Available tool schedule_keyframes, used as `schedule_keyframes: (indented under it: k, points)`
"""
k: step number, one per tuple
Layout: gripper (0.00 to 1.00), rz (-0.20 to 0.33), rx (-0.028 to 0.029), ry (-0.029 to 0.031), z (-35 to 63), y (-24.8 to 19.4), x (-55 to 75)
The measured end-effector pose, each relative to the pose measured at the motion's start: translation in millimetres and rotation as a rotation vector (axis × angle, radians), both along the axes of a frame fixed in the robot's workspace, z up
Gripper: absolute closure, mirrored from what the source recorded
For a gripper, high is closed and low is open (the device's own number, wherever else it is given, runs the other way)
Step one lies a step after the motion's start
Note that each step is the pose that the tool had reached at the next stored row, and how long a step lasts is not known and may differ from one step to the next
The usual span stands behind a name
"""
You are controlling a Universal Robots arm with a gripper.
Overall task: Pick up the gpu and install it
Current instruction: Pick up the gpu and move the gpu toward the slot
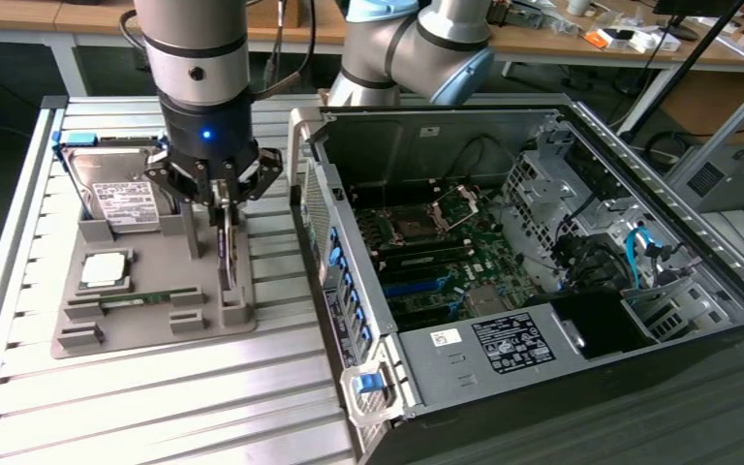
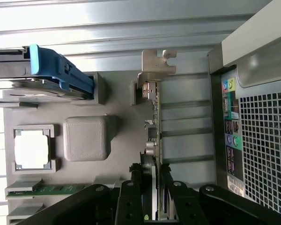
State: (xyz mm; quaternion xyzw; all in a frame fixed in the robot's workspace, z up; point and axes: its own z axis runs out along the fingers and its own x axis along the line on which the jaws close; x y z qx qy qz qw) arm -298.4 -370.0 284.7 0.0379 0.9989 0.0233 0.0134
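Green gpu (image 1: 228, 257) on edge in its tray slot, fingers (image 2: 130, 199) clamped on it.
The grey tray (image 1: 152, 334) lies on the slatted metal desk (image 1: 152, 412), on the exterior view's left of the open case (image 1: 527, 339). The gpu stands upright in slots along the tray edge nearest the case, its silver bracket (image 2: 157, 63) at the end far from the fingers. The dark fingers straddle the card's upper edge, one against each face, gripping it; its lower edge looks seated in the slot. A drive (image 1: 120, 199), a processor (image 1: 104, 271) and a memory stick (image 1: 133, 300) sit elsewhere in the tray, apart from the gpu.
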Motion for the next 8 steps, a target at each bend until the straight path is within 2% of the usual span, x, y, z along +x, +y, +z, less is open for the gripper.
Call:
schedule_keyframes:
  k: [8]
  points:
    - [0.73,0.0,0.0003,0.0001,11.7,0.0,0.0]
